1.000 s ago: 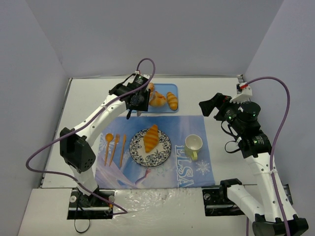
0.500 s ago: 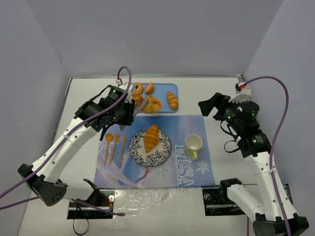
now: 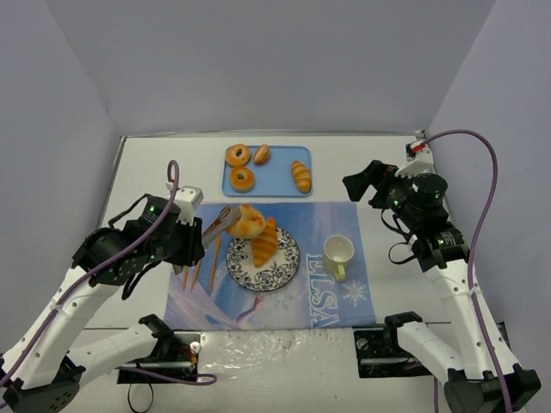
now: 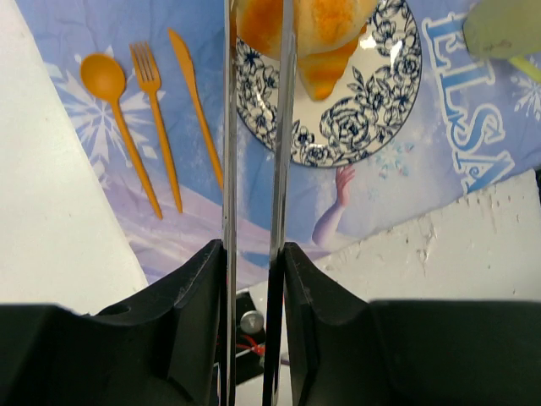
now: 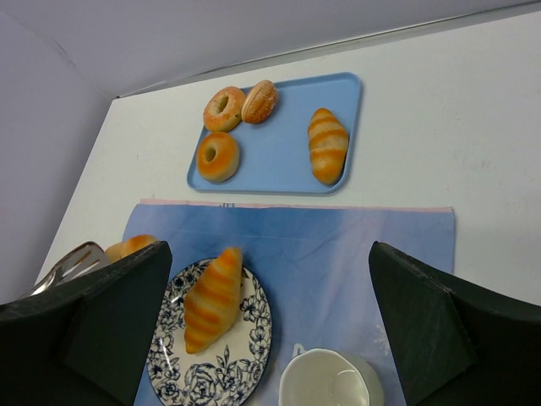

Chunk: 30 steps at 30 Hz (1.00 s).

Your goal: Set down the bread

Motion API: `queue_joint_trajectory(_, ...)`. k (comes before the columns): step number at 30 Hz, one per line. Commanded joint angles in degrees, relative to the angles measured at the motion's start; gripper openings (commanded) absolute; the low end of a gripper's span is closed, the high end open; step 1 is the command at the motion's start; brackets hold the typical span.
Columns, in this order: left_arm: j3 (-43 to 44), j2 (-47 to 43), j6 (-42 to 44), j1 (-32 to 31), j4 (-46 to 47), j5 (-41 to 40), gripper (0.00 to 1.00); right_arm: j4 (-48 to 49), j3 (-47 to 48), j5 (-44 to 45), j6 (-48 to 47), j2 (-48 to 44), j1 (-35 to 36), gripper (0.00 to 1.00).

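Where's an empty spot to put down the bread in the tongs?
The plate is bare on its near, right side, between the striped bread and the cup. The blue tray is bare mid-way, between donuts and striped roll. Left of the plate, orange cutlery crowds things.

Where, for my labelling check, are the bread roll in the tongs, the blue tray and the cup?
bread roll (image 3: 247,222), top view, on its upper crust.
blue tray (image 3: 275,178), top view, on its bare floor.
cup (image 3: 338,251), top view, on its inside.
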Motion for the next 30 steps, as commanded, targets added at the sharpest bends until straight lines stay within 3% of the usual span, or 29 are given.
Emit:
queue_joint_trajectory(1, -1.99, -4.22, -2.01, -0.36, -0.76, 2.58, 0.0, 5.7, 2.99, 1.24, -0.6, 1.28, 0.9, 1.0)
queue_joint_trajectory(20, -11.64, -8.92, -6.61, -0.36, 0.0, 3.4, 0.0, 7.71, 0.85, 2.06, -0.31, 1.7, 2.07, 1.0)
queue_joint_trajectory(30, -12.59, -7.98, -6.57, -0.36, 1.3, 4.38, 0.0, 8.54, -0.01, 2.07, 0.17, 1.56, 2.44, 1.0)
